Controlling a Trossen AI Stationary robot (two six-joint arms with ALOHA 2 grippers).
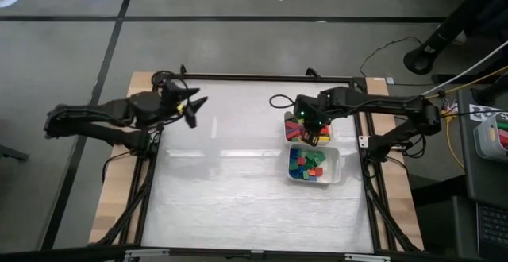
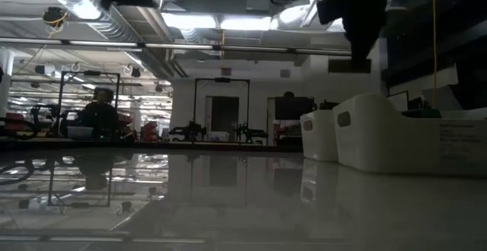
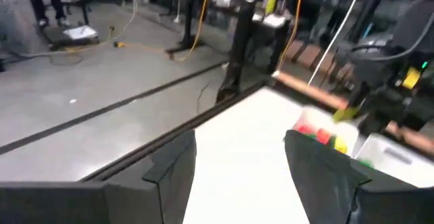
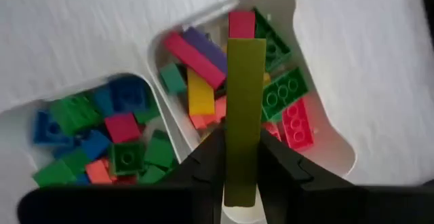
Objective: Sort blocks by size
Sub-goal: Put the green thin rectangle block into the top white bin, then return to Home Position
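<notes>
Our right gripper [image 4: 241, 166] is closed on a long olive-green bar [image 4: 243, 115], above the far tray [image 4: 325, 139] at 2 o'clock on the tabletop [image 1: 230, 183]. Released high, it may bounce out. Our left gripper [image 1: 190, 103] is moving, open, at 10 o'clock.

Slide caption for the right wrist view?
Right tool holds a long olive bar over the tray of longer bricks.
</notes>
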